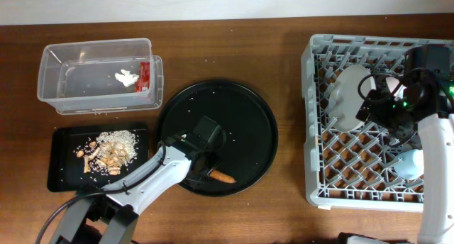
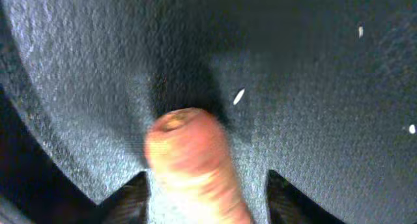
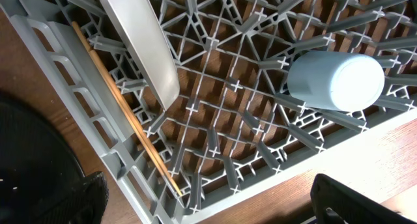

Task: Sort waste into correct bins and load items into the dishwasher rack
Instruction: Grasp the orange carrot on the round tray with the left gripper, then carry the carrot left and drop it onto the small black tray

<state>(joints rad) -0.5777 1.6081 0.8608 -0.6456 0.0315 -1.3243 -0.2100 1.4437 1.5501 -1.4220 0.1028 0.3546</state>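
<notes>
Plate [image 1: 347,95] and blue cup [image 1: 408,164] are racked. Carrot [image 1: 223,177] is left on round black tray [image 1: 241,109], straddled by left gripper [image 2: 203,196], jaws apart, not clamped. Right gripper [image 3: 218,201] is held wide, empty, over rack [image 1: 312,130].

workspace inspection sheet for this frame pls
Surface: wooden table, pale crumbs scattered near the tub.
Job's things: clear tub holds tissue and red wrapper; black rectangular tray holds peanut shells and rice crumbs; carrot on round black tray; plate on edge and light-blue cup in rack; pinkish cup not made out.
Clutter: wooden sticks in rack.
Grippers: left gripper open, straddling carrot; right gripper open, empty, over rack.
Cables: black loops at right wrist, above rack.
Surroundings: nothing seen.
</notes>
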